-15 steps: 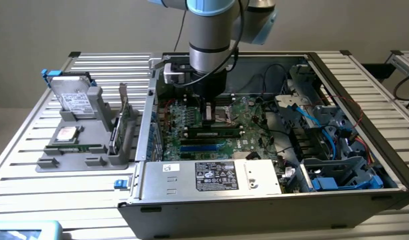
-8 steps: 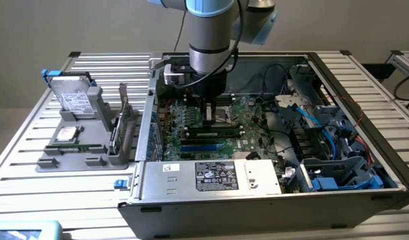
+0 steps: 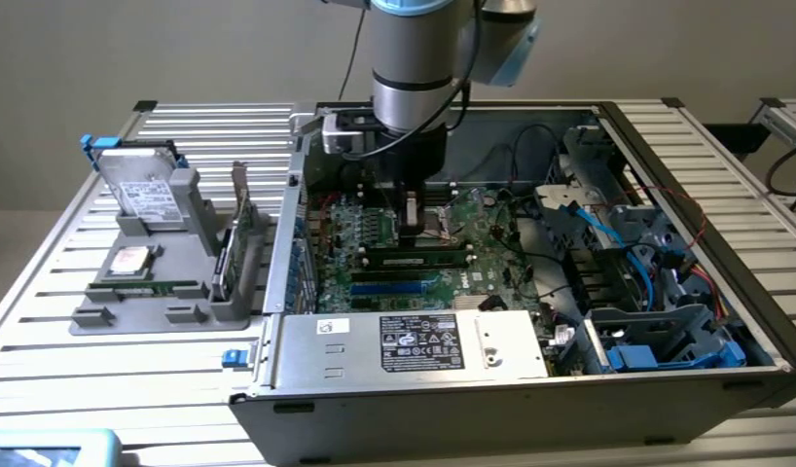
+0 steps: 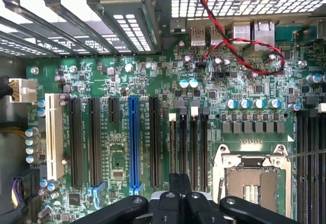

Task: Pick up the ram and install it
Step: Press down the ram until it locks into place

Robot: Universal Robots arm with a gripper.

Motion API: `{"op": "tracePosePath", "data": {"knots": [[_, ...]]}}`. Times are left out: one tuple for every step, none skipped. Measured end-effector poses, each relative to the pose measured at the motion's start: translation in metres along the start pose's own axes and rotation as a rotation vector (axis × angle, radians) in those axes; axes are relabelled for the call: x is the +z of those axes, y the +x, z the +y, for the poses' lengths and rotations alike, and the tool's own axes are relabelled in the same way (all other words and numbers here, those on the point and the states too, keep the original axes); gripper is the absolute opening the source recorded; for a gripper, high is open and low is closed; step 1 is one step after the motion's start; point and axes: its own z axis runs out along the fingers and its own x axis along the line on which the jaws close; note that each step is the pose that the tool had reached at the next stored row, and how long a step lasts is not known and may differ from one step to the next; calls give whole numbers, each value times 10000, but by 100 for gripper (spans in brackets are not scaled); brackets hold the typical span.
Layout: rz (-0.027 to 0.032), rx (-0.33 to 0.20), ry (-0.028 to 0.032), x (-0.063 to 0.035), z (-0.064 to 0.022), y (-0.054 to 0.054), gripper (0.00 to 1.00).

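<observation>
Exterior view: the gripper (image 3: 406,216), closed on nothing, hangs inside the case (image 3: 372,428) over the motherboard (image 3: 483,219). The ram (image 3: 417,261) appears to stand in its slot just at six o'clock of it, apart. Seating it well would need straight, even downward pressure. Wrist view: the shut fingertips (image 4: 181,180) point over the memory slots (image 4: 133,142).

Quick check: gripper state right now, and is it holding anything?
Gripper: jaws shut over the motherboard; it holds nothing.
</observation>
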Motion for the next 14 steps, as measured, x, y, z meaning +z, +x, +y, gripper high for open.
{"op": "tracePosePath", "data": {"knots": [[0,1,0,-3,-15,0,11],[0,0,0,-6,-30,0,11],[1,0,-1,-10,-45,-1,11],[1,0,-1,-13,-59,-1,11],[2,0,-1,-18,-76,-1,11],[1,0,-1,-21,-94,-2,11],[1,0,-1,-25,-113,-2,11],[1,0,-2,-29,-130,-3,11],[1,0,-2,-32,-147,-3,11],[1,-1,-3,-35,-164,-4,11],[2,-1,-5,-37,-180,-4,11],[2,0,-6,-39,-196,-4,11],[1,0,-7,-40,-211,-4,11],[0,0,-8,-41,-225,-4,11]]}}
